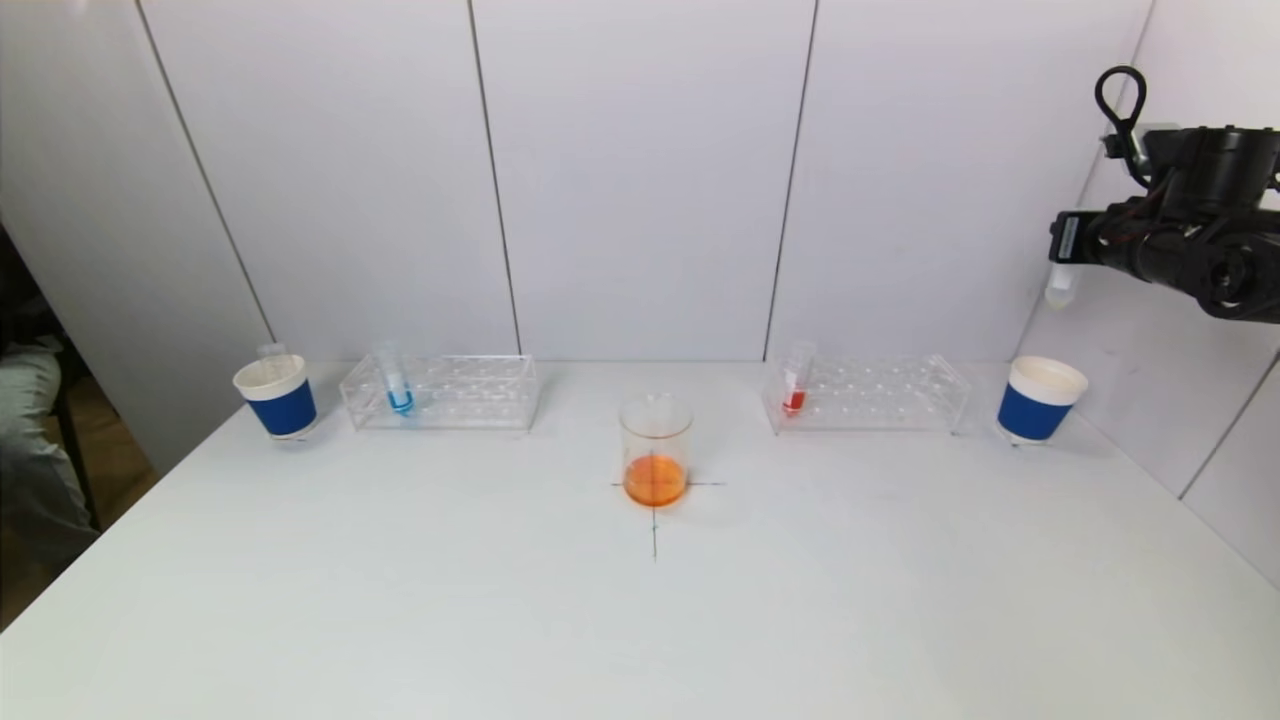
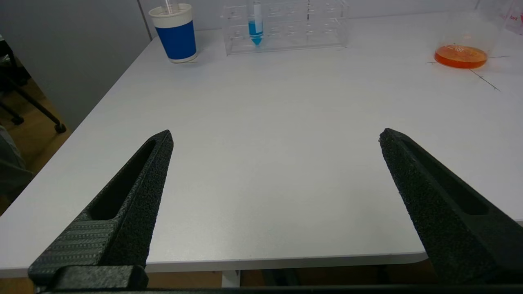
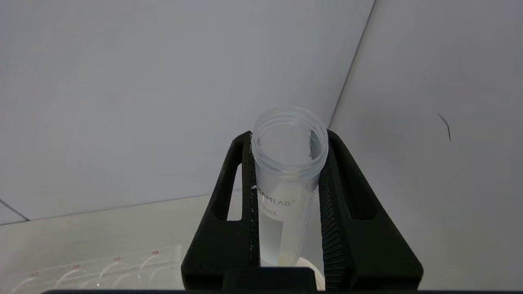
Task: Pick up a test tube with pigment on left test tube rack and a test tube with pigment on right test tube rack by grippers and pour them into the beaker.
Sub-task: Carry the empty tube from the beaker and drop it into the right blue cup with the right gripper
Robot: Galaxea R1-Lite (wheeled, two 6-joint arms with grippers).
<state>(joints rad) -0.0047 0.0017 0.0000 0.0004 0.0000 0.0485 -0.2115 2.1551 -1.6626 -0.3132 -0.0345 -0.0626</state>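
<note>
Pinching an emptied tube (image 3: 286,179) upright, my right gripper (image 1: 1075,262) hangs above the right cup (image 1: 1040,399) at the table's (image 1: 640,620) far right corner; left gripper (image 2: 276,136) spread, idle.

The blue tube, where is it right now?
The blue tube stands in the left rack at the table's far left in the head view, at the rack's end nearest the left paper cup.

Head view looked down on whole table (image 1: 640,620). Left wrist view sat low at near edge, facing beaker (image 2: 461,55), shared with head. Right wrist view high, close, faced wall.
</note>
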